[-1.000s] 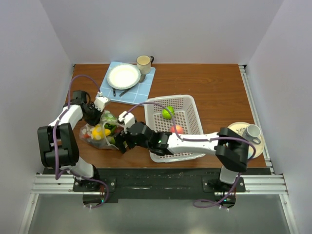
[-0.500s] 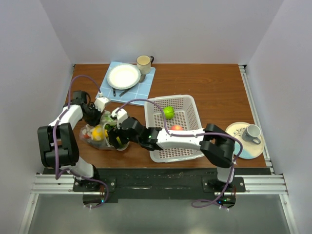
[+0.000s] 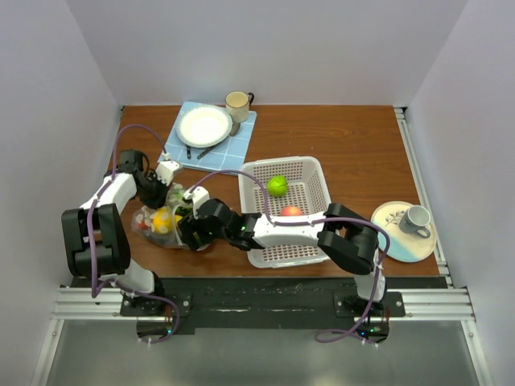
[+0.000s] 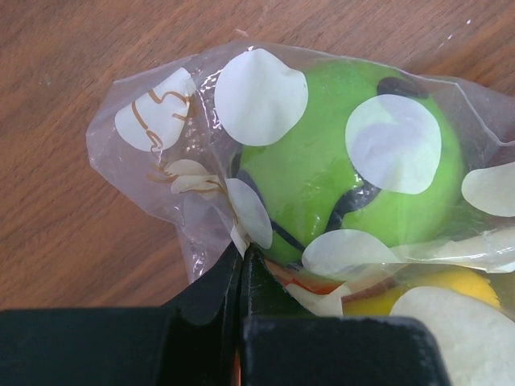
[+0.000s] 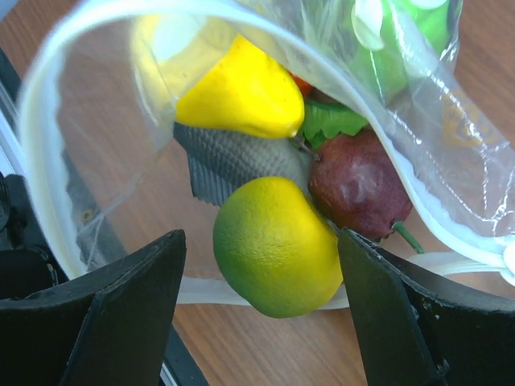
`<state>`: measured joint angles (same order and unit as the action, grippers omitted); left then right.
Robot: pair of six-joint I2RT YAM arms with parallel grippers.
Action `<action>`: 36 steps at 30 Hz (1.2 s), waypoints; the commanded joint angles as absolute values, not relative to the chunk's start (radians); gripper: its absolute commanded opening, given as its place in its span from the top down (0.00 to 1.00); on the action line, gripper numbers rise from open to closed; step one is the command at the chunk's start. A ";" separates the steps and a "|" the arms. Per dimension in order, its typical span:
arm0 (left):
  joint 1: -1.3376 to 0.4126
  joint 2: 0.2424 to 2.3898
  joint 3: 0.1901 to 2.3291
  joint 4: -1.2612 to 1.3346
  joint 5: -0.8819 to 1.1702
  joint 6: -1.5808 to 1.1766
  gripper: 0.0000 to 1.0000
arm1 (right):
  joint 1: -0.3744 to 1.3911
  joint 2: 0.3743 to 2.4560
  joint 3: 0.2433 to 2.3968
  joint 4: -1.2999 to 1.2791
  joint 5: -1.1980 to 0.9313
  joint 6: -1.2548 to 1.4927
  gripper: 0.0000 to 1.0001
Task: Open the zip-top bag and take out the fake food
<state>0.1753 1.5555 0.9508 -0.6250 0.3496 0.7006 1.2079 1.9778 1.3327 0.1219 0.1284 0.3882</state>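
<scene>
**At the bag's open mouth: a yellow-green fruit sits between our spread fingers**

On the left side of the table (image 3: 346,153), just beside the white basket (image 3: 283,160), the zip-top bag (image 3: 147,215) lies on its side with most of the fake food (image 5: 241,88) inside it. Our left gripper (image 4: 242,259) is pinched tight on a fold of the dotted plastic, at what looks like the closed end, next to a round green piece (image 4: 346,185). Our right gripper (image 5: 261,314) is at the mouth with its fingers spread wide, and the zip rim arches over them.

A yellow-green fruit (image 5: 278,245) sits between those fingers, right at the opening. It rests against a dark maroon fruit (image 5: 358,181) and a grey scaly piece (image 5: 241,161). We cannot tell whether either finger touches it yet.

We judge that the seal is already open and that emptying is partly done, since a green fruit (image 3: 278,186) and a red-orange piece (image 3: 291,212) lie in the basket. The step in hand is the grasp on the yellow-green fruit.

Next we should close squarely across its widest part, because it looks smooth and round and could slip out of a shallow pinch. Then we should draw it back under the rim while the left grip anchors the bag. We should also watch that the floppy plastic is not caught between finger and fruit, and that the maroon fruit does not roll out after it
</scene>
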 commanded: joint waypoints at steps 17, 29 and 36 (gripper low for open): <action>0.172 1.519 0.999 -0.664 0.370 0.710 1.00 | 1.210 1.867 1.279 0.097 0.153 0.353 0.80; 0.172 1.543 1.006 -0.652 0.376 0.700 1.00 | 1.149 1.366 0.967 -0.024 0.466 0.316 0.83; 0.138 1.520 1.022 -0.666 0.357 0.655 1.00 | 0.986 1.350 0.907 -0.104 0.580 0.376 0.99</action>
